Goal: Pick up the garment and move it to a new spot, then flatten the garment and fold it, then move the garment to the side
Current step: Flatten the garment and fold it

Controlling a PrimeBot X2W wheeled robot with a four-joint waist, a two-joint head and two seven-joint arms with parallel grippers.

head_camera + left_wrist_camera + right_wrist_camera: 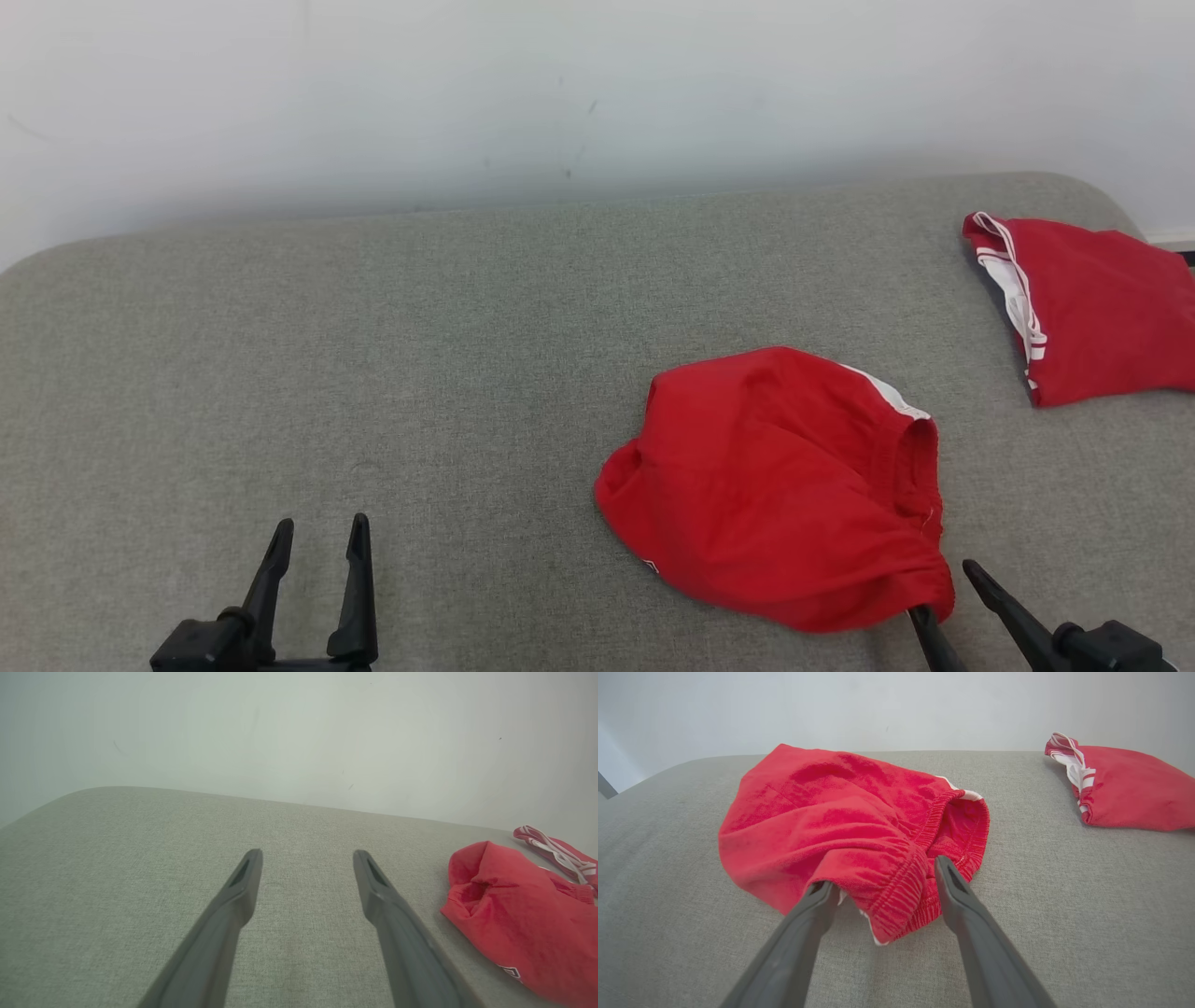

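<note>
Loosely heaped red garment [775, 485], gathered elastic waistband [903, 884], white trim.

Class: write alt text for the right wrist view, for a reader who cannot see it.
The open right tool straddles the elastic waistband of a crumpled red garment on a grey surface. A second red garment with white trim lies farther right.

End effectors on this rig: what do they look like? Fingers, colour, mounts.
The left end effector and right end effector look the same. Each has two long, matte dark grey fingers that taper to narrow tips with a slotted recess near each tip, mounted on blocky black bases.
</note>
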